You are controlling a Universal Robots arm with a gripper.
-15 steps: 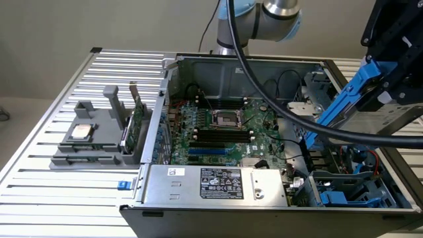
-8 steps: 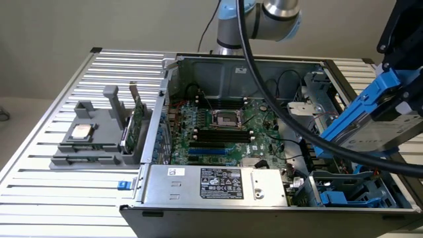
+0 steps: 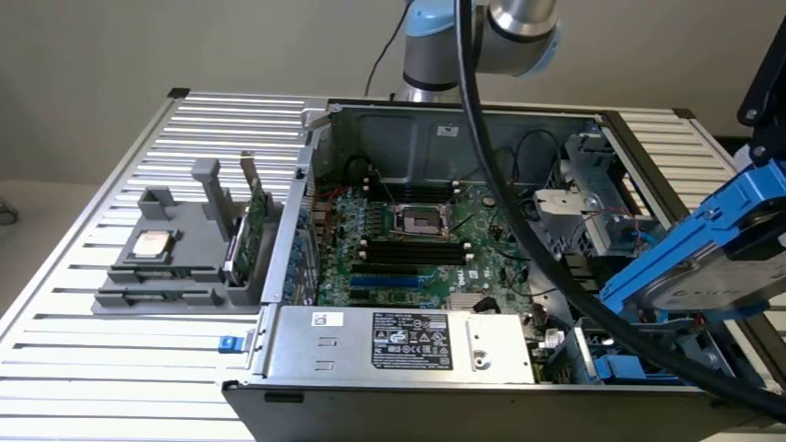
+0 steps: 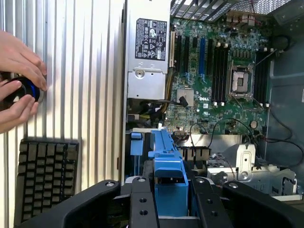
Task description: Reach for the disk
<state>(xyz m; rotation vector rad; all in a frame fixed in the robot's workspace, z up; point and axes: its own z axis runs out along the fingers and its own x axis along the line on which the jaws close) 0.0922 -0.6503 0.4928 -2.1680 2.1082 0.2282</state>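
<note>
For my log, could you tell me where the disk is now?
The disk hangs tilted at the exterior view's right, held in the gripper above that end of the computer case.

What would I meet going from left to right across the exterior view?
A small square silver CPU chip on a grey plastic holder → upright green circuit card → green motherboard in the open silver computer case → silver-grey metal disk in blue plastic rails.

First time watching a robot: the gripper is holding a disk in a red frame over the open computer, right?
Not quite: the frame is blue, not red. The exterior view shows the gripper holding the disk over the open computer.
</note>
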